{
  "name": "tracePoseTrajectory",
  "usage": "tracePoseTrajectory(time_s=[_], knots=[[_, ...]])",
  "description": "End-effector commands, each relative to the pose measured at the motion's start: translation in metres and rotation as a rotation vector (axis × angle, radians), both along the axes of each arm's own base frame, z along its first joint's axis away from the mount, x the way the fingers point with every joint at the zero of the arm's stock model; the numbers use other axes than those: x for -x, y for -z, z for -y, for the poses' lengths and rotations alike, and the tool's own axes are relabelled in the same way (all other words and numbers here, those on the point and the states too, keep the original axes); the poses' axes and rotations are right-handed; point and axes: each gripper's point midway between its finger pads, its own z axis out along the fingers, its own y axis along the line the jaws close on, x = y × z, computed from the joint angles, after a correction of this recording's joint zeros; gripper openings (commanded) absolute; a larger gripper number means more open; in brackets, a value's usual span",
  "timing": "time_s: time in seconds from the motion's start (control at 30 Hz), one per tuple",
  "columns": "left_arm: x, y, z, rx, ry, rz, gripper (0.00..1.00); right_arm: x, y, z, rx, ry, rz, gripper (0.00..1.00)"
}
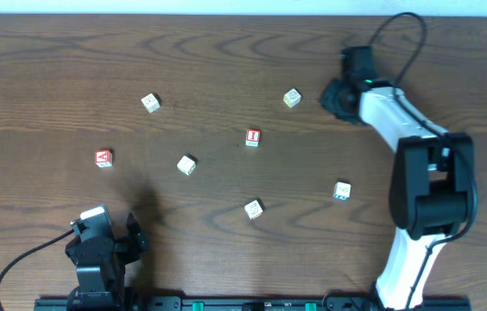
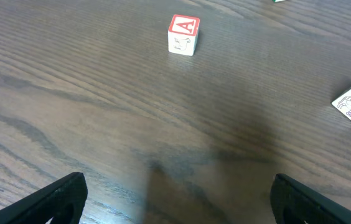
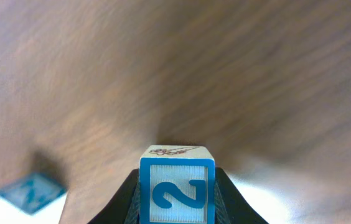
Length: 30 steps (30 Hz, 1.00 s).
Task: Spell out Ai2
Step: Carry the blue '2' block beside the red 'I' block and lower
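Observation:
My right gripper is shut on a block with a blue 2 and holds it above the table; in the overhead view this gripper is at the back right and hides the block. The red A block lies at the left and shows in the left wrist view. The red I block lies near the middle. My left gripper is open and empty at the front left, well short of the A block; its fingers frame bare table.
Other letter blocks lie scattered: one at the back left, one next to the right gripper, one in the middle, one in front, and a blue one at the right. A blurred blue block lies to the left of the right gripper.

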Motion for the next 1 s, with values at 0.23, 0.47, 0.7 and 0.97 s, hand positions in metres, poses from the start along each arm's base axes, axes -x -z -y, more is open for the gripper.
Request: tracePoseTrajectory(time_s=[0.23,0.47,0.7,0.97], knots=[[0.007,0.017,-0.001,-0.012,0.004,-0.063,0.95,0.024,-0.094,-0.084,0.233,0.057,0.098,0.01],[0.008,0.017,-0.001,-0.012,0.004,-0.064,0.95,0.043,-0.091,-0.135,0.242,-0.148,0.087,0.01],[0.008,0.017,-0.001,-0.012,0.004,-0.064,0.95,0.064,-0.070,-0.132,0.165,-0.102,-0.029,0.02],[0.008,0.017,-0.001,-0.012,0.004,-0.064,0.95,0.080,-0.040,-0.117,-0.038,0.362,-0.113,0.02]])
